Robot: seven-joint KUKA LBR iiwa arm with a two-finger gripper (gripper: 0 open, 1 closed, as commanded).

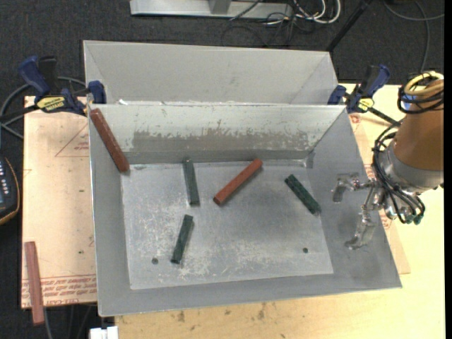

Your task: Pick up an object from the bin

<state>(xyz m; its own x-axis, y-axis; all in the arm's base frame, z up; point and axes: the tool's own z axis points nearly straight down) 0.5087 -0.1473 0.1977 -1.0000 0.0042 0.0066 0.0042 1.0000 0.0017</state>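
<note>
My gripper hangs over the bin's right sloping wall, open, with nothing between its fingers. Nearest to it, a little to its left, a short dark green bar lies slantwise on the bin floor, apart from the fingers. Further left, a reddish-brown bar lies tilted near the back wall.
Two more dark green bars lie on the floor, one at the back middle and one at the front left. A long reddish-brown bar leans against the left wall. The arm comes in over the right rim.
</note>
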